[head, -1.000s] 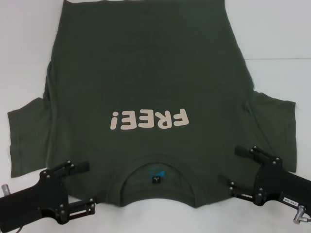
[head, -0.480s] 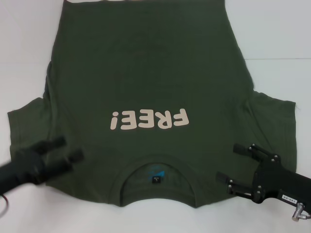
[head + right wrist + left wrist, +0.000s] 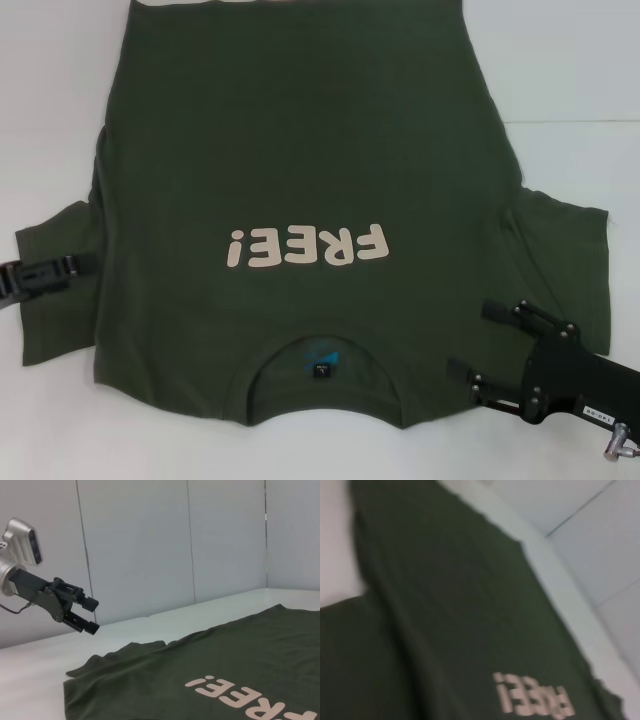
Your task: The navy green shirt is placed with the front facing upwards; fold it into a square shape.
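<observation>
Navy green shirt [image 3: 300, 180]: spread flat on the table [image 3: 570, 80], front up, collar nearest the robot, hem farthest. Left gripper [image 3: 85, 263]: over the left sleeve, at the table's left edge. Right gripper [image 3: 478, 337]: jaws apart, over the shoulder right of the collar.

One navy green shirt [image 3: 300, 180] lies on one white table [image 3: 570, 80], bearing one cream "FREE!" print [image 3: 307, 246] and one blue collar label [image 3: 322, 360]. Two grippers are in view: one left gripper [image 3: 75, 266], one right gripper [image 3: 470, 338].
</observation>
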Available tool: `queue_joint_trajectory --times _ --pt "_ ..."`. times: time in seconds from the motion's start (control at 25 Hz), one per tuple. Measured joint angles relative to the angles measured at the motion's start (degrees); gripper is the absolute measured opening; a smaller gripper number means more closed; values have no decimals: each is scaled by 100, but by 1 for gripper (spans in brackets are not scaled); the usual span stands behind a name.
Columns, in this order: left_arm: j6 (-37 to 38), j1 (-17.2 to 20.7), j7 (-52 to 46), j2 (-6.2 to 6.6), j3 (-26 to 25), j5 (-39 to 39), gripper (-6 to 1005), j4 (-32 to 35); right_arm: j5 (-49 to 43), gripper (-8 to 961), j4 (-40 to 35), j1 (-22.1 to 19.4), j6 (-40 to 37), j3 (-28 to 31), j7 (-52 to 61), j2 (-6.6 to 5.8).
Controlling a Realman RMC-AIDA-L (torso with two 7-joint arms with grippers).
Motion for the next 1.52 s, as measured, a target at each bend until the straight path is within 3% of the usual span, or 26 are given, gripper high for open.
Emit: queue_joint_trajectory --times 0.32,0.44,0.88,1.52 --pt "-451 -486 -1104 263 48 1437 853 377 -10 931 0 -23 -27 0 7 0" --pt "-636 -565 -1274 297 79 1701 852 381 -10 931 0 -33 -35 0 10 0" --pt "-1253 -533 -1356 219 515 1761 851 154 -7 931 0 -40 -74 -10 17 -8" --pt "-1780 -501 -1190 144 618 1758 850 -87 -6 932 0 -40 -67 -7 20 -5"
